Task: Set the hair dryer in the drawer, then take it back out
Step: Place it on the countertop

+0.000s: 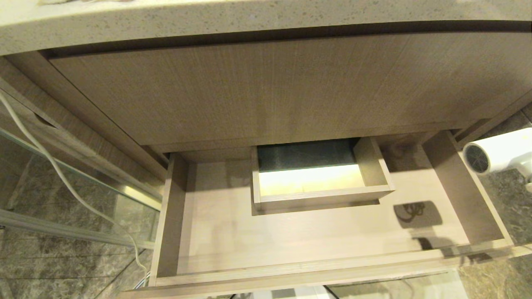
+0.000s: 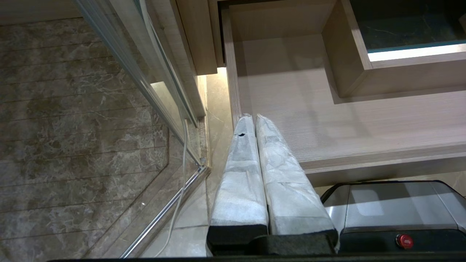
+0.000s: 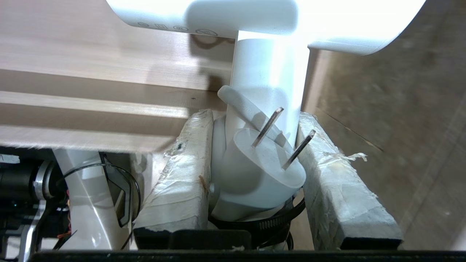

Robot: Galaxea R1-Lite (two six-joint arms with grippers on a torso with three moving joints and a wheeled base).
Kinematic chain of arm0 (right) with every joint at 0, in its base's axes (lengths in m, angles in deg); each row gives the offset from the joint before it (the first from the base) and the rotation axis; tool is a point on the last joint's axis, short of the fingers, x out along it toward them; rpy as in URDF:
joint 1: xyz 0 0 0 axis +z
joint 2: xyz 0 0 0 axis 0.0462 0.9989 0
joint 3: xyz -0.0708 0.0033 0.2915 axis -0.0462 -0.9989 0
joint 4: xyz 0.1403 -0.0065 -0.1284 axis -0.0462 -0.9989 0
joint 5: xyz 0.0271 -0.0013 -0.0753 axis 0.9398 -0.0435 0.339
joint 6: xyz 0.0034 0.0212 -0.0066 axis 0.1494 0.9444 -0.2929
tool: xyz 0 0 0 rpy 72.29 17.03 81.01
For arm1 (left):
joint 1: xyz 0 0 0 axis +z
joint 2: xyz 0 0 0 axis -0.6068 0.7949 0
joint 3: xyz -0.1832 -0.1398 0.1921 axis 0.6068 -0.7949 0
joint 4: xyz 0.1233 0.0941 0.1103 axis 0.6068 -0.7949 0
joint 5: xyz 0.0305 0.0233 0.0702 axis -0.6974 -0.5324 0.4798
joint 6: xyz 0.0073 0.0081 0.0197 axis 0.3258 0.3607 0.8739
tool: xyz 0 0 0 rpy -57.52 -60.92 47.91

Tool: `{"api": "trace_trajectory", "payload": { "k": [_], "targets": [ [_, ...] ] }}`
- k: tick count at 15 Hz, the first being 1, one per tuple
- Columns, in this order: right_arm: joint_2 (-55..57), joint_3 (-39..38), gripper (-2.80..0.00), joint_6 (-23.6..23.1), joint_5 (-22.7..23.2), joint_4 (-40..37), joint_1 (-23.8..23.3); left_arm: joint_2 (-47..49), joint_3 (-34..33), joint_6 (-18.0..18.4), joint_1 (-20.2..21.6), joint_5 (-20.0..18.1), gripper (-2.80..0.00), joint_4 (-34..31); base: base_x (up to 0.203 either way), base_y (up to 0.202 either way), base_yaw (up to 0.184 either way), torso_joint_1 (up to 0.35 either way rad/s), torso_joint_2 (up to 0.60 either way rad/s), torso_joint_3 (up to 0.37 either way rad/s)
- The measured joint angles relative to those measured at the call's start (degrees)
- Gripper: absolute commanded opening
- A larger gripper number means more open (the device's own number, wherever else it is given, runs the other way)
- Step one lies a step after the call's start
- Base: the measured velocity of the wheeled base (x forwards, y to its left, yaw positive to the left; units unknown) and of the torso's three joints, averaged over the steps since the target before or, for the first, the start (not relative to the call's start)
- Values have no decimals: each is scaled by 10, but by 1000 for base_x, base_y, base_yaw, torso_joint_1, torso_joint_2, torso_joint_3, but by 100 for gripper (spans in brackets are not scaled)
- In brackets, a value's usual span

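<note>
Marble floor [image 1: 62, 257] below, beige vanity ahead, speckled counter [image 1: 208, 20] across the far top. Nearest you: the drawer [image 1: 291, 274] is pulled out, its floor bare apart from shadows, front rail closest. Left gripper [image 2: 251, 120] hangs just off the drawer's near-left corner, fingers pressed together, holding nothing; leave it parked. On the right, the right gripper [image 3: 255, 153] is clamped on the hair dryer [image 1: 498, 151] handle, with the plug [image 3: 260, 167] and bundled cord squeezed between the padded fingers [image 3: 182, 171] too. Dryer sits outside the drawer, above and just right of its right wall, grille facing left. My read: it's either about to go in or just out; can't say which.

If going in, you want to carry it left over the right wall with clearance, then lower onto the open floor on the right. Farther back sits the boxed notch [image 1: 320, 199]; keep the barrel short of it. Watch the plug prongs [image 3: 267, 125] near the wall. Tall panel [image 1: 270, 91] behind isn't the target. A white cable [image 1: 50, 162] trails down the far left.
</note>
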Motion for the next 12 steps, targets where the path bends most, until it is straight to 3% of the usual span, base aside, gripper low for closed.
{"api": "trace_trajectory", "payload": {
  "k": [5,12],
  "targets": [
    [-137,24,-280,2,0,-81,-7,0,0,0,0,0,-280,0,0,0,0,0,0,0],
    [-190,34,-280,4,1,-92,-9,0,0,0,0,0,-280,0,0,0,0,0,0,0]
  ]
}}
